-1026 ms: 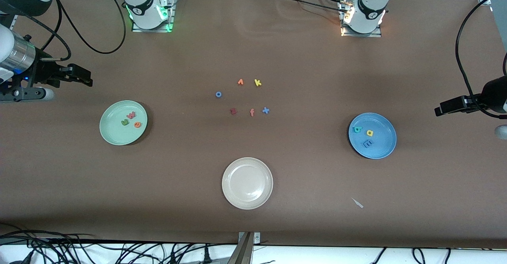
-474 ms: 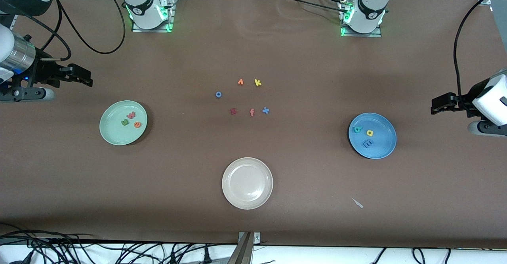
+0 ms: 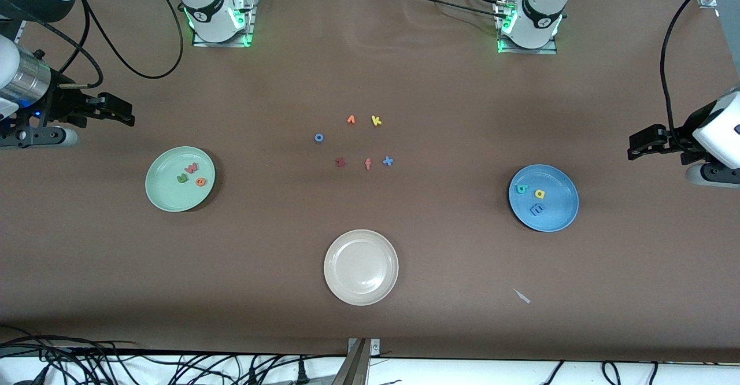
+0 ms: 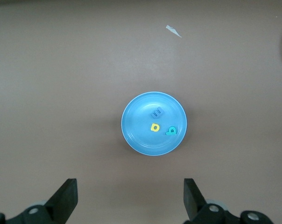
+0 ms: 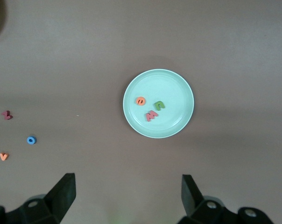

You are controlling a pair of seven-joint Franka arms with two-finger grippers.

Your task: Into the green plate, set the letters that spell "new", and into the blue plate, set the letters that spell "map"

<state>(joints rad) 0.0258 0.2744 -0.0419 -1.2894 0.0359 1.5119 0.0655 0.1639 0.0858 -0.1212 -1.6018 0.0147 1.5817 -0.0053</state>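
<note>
Brown table, both words sorted onto their plates, arms pulled back.

On the brown tabletop [image 3: 439, 246] the green plate [image 3: 165, 197] at the right arm's end holds the green n [image 3: 182, 179], pink w [image 3: 191, 168] and orange e [image 3: 200, 181]; the blue plate [image 3: 559, 214] at the left arm's end holds the teal p [image 3: 522, 189], yellow a [image 3: 540, 194] and blue m [image 3: 537, 209]. The task looks complete; nothing seems left to move. The left gripper [image 4: 130, 196] hangs wide open and empty near the blue plate, the right gripper [image 5: 128, 193] likewise near the green plate. Spare letters lie mid-table, farther from the front camera than the empty cream plate [image 3: 332, 278].
</note>
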